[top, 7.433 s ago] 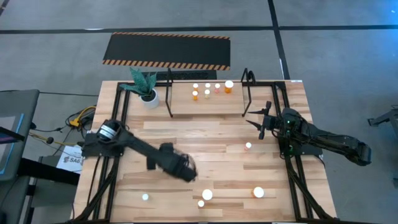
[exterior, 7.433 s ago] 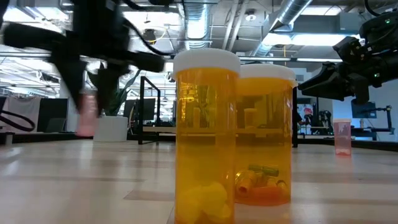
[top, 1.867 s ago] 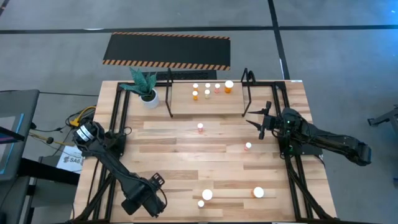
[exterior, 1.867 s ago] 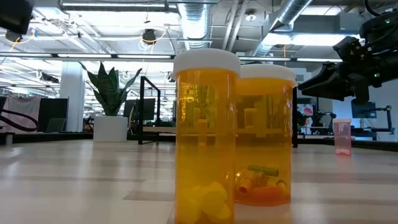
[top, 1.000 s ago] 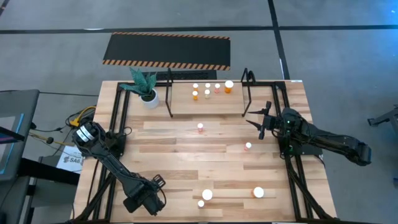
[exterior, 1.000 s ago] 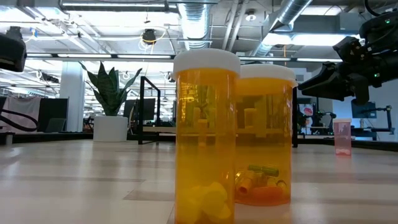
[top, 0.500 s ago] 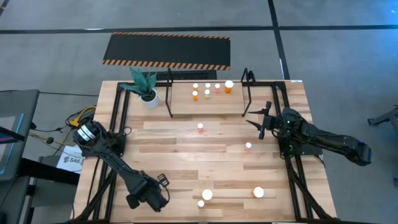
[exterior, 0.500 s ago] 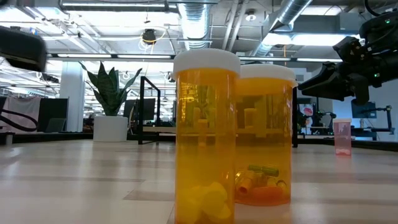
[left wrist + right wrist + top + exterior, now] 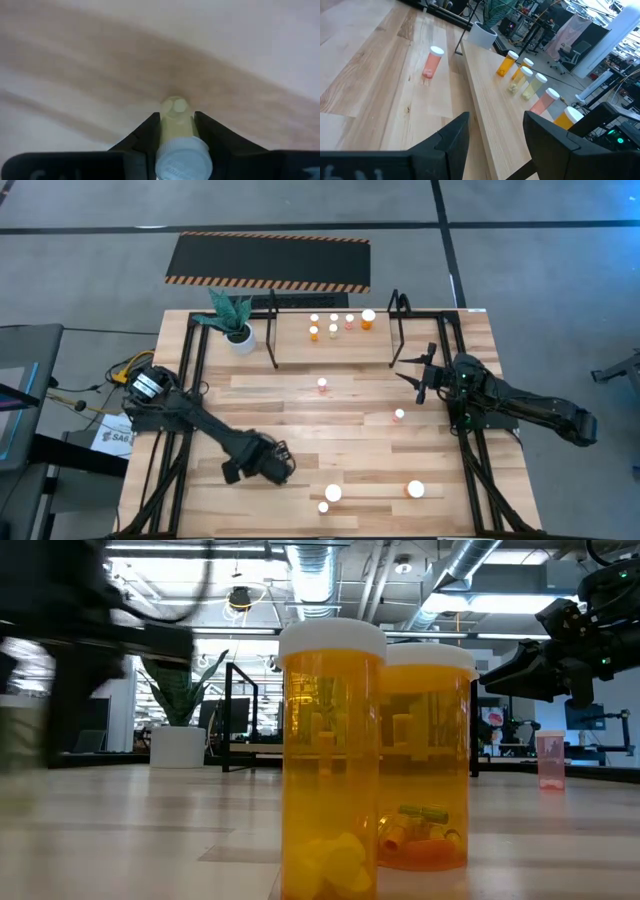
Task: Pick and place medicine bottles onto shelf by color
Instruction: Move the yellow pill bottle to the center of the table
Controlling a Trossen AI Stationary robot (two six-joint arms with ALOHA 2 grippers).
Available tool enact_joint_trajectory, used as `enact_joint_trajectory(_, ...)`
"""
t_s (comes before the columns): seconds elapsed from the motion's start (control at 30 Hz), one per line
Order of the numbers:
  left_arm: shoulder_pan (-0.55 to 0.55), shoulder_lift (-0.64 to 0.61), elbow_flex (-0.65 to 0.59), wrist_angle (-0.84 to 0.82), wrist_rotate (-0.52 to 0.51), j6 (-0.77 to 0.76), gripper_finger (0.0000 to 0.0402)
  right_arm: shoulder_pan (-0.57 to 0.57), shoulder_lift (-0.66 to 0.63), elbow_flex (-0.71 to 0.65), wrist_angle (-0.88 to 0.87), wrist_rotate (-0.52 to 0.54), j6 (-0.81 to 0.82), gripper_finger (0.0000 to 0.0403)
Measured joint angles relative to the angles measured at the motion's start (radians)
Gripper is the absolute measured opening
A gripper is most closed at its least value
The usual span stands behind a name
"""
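Your left gripper (image 9: 176,131) reaches low over the table's (image 9: 300,405) front middle, pinched tight on a pale yellowish bottle (image 9: 176,125) (white cap toward the wrist). Your right gripper (image 9: 415,375) waits partly open beside the shelf (image 9: 335,345), holding nothing.

My table (image 9: 260,395) is light wood planks. Shelf (image 9: 335,330) at the far edge carries six bottles (image 9: 334,326) in a cluster, potted plant (image 9: 238,330) just beside its left end. Loose on the table: one pink bottle (image 9: 322,386) mid-table, one (image 9: 399,416) further right, three (image 9: 333,493) near the front edge.
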Motion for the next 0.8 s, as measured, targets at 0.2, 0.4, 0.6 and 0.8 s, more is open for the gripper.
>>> enact_joint_trajectory(0.2, 0.146, 0.000, 0.010, -0.001, -0.016, 0.232, 0.0093, 0.000, 0.000, 0.000, 0.000, 0.000, 0.000, 0.0207)
enact_joint_trajectory(0.4, 0.292, 0.000, 0.050, -0.006, -0.050, 0.494, 0.0093, 0.000, 0.000, 0.000, 0.000, 0.000, 0.000, 0.0207)
enact_joint_trajectory(0.6, 0.426, 0.000, 0.081, -0.009, -0.102, 0.684, 0.0093, 0.000, 0.000, 0.000, 0.000, 0.000, 0.000, 0.0207)
enact_joint_trajectory(0.8, 0.545, 0.000, 0.106, -0.013, -0.110, 0.804, 0.0093, 0.000, 0.000, 0.000, 0.000, 0.000, 0.000, 0.0207)
